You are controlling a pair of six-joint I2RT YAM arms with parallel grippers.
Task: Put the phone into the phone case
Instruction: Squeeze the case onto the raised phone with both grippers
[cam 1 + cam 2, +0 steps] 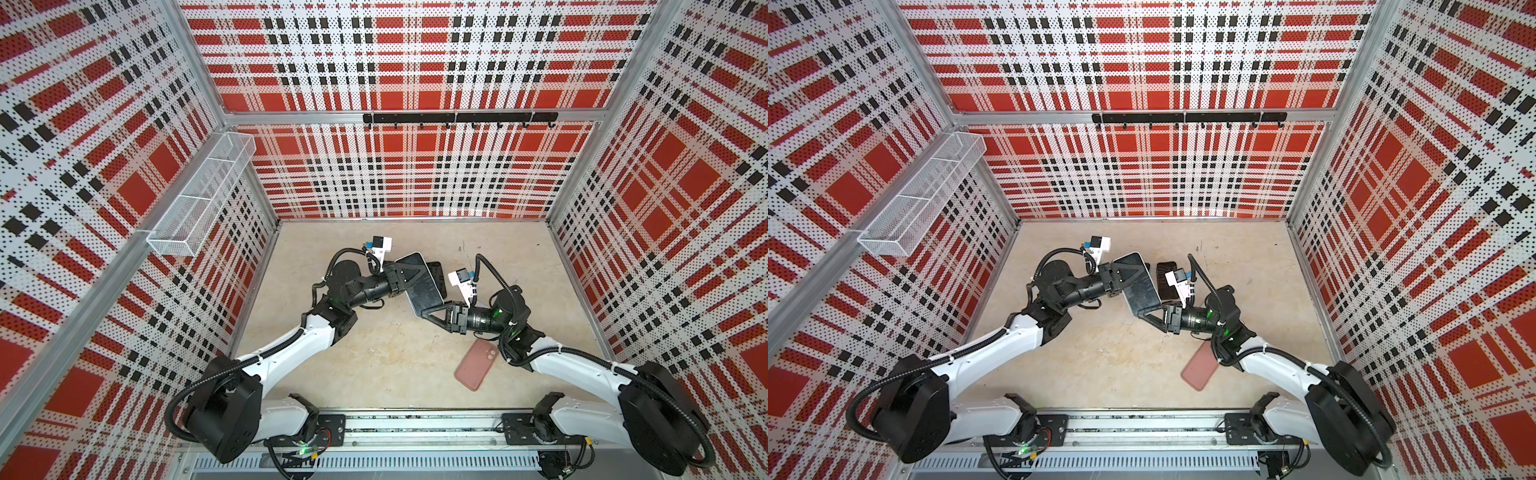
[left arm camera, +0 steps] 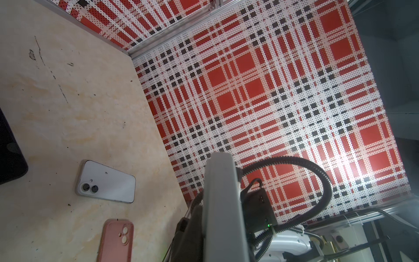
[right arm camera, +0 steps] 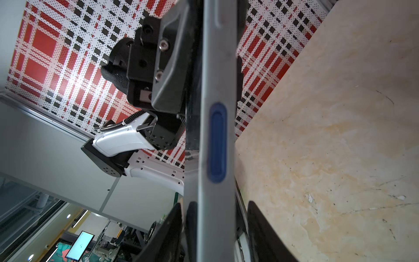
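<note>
Phone (image 1: 429,291): held up off the table (image 1: 374,365) in mid-scene, between the two grippers. Its grey rim carries a blue side button in the right wrist view.
Left gripper (image 1: 409,275): clamped on the phone's left long edge, carrying it.
Dark case (image 1: 1166,274): lies flat on the table just behind the phone.
Right gripper (image 1: 430,312): jaws stand astride the phone's near short end with a gap on one side, so they are parted and probably not gripping.
Pink case (image 1: 476,365): flat on the table, open side up, near the right arm.
White phone (image 2: 105,181): lies face down between the dark and pink cases.
Progress: the phone is lifted but sits in neither loose case. Whether the grey rim is itself a case I cannot tell. Seating and pressing it in look left to do.
Heading: the screen faces up. The long axis runs far to near, with the near end leaning right. The camera end is hidden.
</note>
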